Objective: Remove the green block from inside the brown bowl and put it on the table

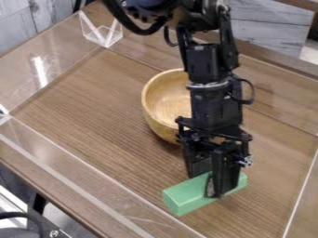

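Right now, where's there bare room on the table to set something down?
The widest bare patch of table lies left of the bowl in the picture. A smaller one sits right of the green block. It's crowded between bowl and block, where the gripper comes down.
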### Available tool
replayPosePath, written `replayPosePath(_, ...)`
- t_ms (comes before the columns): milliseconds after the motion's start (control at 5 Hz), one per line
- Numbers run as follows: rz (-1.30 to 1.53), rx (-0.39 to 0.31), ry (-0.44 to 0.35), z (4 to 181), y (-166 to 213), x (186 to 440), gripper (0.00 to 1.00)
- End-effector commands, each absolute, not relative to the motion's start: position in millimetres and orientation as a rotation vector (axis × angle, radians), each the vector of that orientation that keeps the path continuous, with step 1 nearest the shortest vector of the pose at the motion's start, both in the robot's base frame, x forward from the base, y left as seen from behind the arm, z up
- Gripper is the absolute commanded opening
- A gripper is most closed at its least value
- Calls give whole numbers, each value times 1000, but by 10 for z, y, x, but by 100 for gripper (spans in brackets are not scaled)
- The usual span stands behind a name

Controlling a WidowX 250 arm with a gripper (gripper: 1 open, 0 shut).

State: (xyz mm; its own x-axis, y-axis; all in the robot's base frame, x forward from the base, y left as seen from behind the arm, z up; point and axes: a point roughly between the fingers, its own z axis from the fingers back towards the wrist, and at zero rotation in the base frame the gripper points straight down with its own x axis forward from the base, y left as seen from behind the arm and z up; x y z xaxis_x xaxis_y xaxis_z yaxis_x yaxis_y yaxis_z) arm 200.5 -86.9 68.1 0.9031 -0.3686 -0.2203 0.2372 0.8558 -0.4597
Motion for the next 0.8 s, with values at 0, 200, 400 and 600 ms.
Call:
replayPosePath(0, -324, -445, 246, 795, -870, 2100, 0)
replayPosePath(200, -322, -449, 250, 790, -875, 2098, 0)
replayPosePath(400, -319, -454, 254, 784, -880, 2096, 0)
replayPosePath(600, -318, -458, 258, 778, -884, 2094, 0)
